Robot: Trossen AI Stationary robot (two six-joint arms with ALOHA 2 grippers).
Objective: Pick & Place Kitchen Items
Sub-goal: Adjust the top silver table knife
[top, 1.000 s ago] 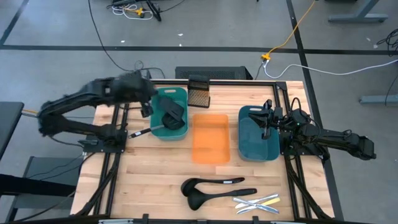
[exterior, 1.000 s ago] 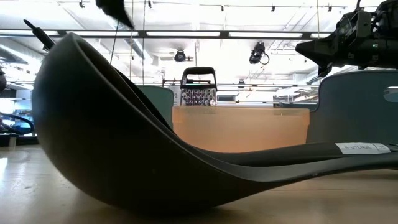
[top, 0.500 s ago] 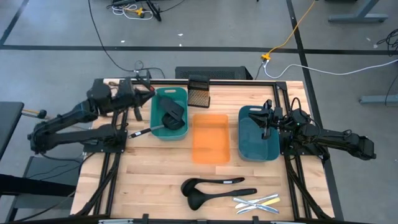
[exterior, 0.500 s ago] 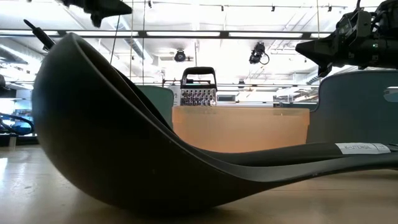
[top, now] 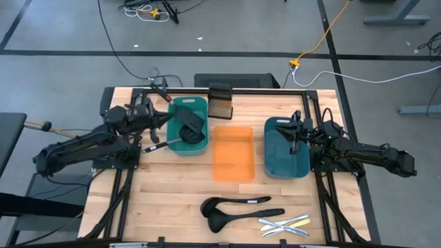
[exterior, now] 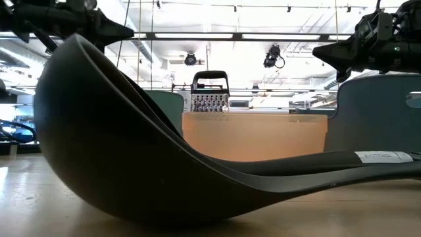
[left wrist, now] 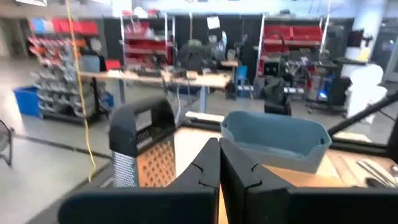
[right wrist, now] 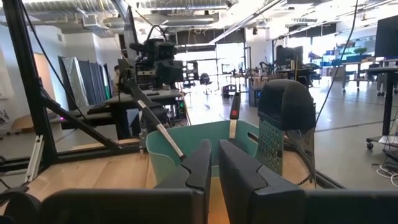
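Nearest you, the two ladles (top: 238,207) and the small cutlery pieces (top: 284,225) lie on the table (top: 165,200), not yet put away. Farther back, both spatulas rest in the teal tray (top: 188,126). By my reckoning you're under halfway, with the left pincer (top: 163,118) together beside that tray and the right pincer (top: 294,132) nearly together, empty, over the blue tray (top: 286,148).

Two dark jointed arms with blocky black jaws

The cutlery pieces (top: 284,224) are too small to tell apart.
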